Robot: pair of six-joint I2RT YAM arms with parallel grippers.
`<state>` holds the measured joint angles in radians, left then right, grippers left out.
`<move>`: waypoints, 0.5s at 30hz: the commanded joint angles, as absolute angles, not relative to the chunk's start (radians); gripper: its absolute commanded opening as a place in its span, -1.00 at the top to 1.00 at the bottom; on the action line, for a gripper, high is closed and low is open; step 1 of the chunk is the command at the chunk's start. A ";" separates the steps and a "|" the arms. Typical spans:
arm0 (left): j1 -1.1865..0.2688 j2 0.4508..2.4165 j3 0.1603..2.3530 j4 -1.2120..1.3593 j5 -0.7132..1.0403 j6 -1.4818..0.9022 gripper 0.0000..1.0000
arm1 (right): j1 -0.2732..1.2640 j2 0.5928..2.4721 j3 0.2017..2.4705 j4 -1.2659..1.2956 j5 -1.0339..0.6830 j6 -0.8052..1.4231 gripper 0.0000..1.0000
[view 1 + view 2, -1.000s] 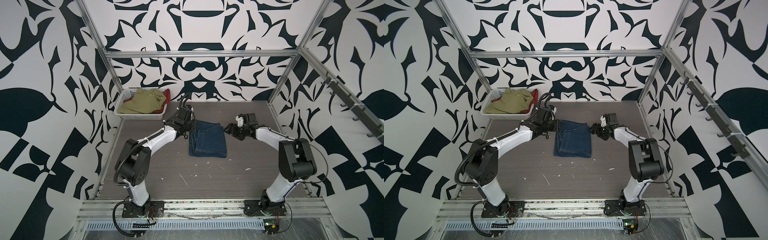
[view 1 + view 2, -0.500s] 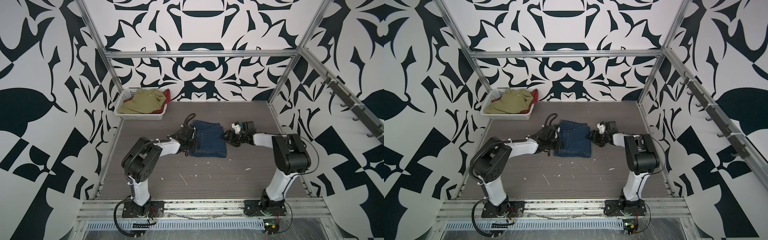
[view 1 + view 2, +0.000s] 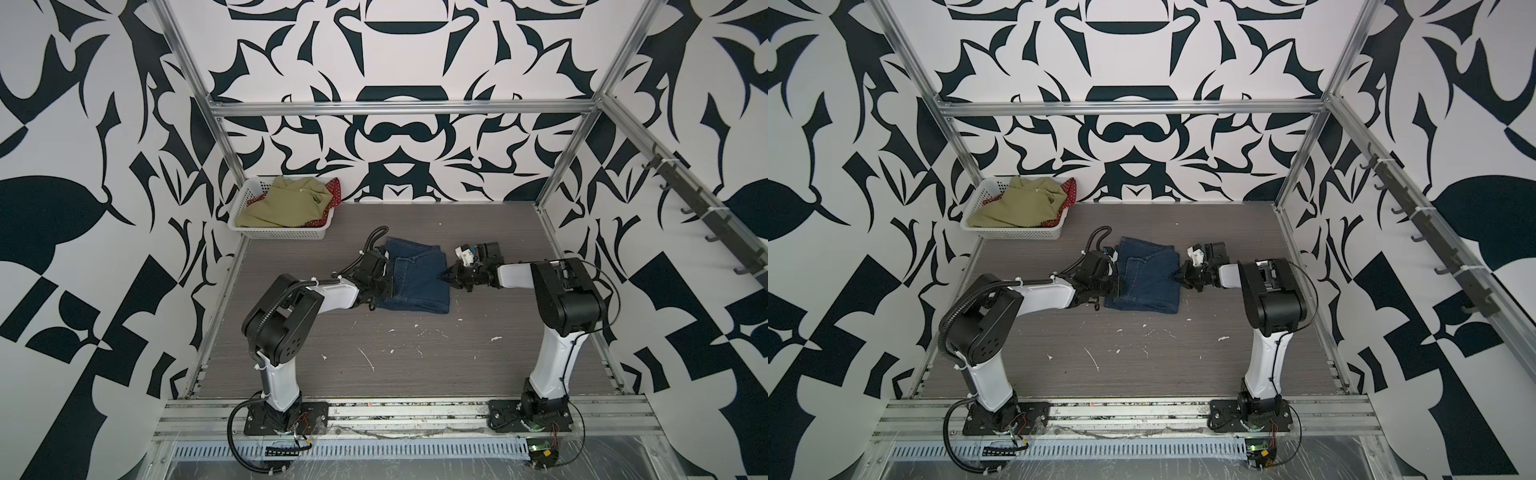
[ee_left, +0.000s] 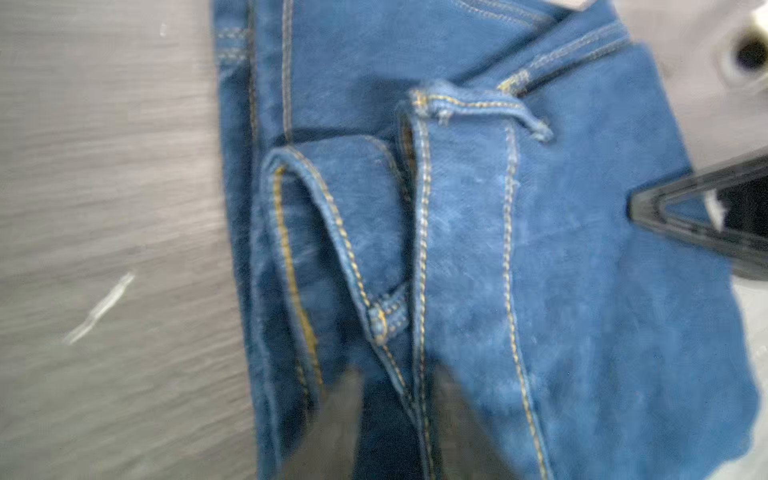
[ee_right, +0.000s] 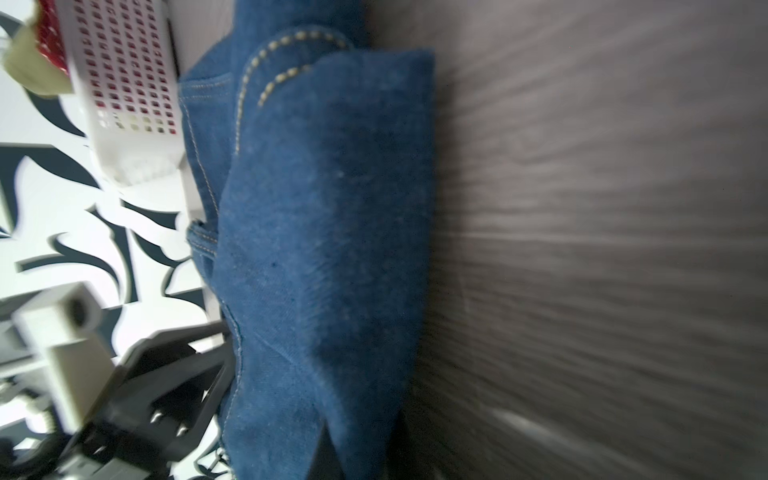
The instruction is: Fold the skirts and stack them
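The dark blue denim skirt (image 3: 419, 278) (image 3: 1148, 280) lies folded on the middle of the table. My left gripper (image 3: 384, 286) (image 4: 395, 436) is low at its left edge, fingers apart on either side of a stitched denim fold. From the other side my right gripper (image 3: 448, 275) (image 5: 357, 457) is shut on the skirt's right edge and pulls it into a small peak. Its black finger (image 4: 685, 224) shows in the left wrist view. The olive-green skirt (image 3: 286, 205) lies crumpled over the red polka-dot skirt (image 3: 334, 193) in the basket.
A white perforated basket (image 3: 249, 216) (image 5: 124, 104) stands at the table's back left corner, against the patterned wall. White scuff marks (image 3: 365, 357) dot the grey tabletop toward the front. Metal frame posts (image 3: 561, 158) stand at the back corners.
Both grippers came forward from the skirt's far end and dropped low to its left and right edges. The right gripper closed on the denim edge.
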<state>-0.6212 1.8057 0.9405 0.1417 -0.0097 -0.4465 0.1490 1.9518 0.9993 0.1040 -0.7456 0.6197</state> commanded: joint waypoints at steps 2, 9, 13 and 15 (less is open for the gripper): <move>-0.612 1.637 0.865 0.190 -0.088 -0.417 -0.66 | 0.154 1.881 1.159 -0.152 -0.564 0.440 1.00; -0.617 1.428 0.764 0.395 0.033 -0.304 -0.99 | 0.098 1.863 1.457 -0.460 -0.312 0.189 1.00; -0.617 1.420 0.780 0.369 0.064 -0.281 -0.99 | 0.026 1.972 1.706 -0.673 -0.218 0.056 1.00; -0.617 1.418 0.777 0.365 0.076 -0.278 -0.99 | -0.005 2.044 1.846 -0.780 -0.126 0.003 1.00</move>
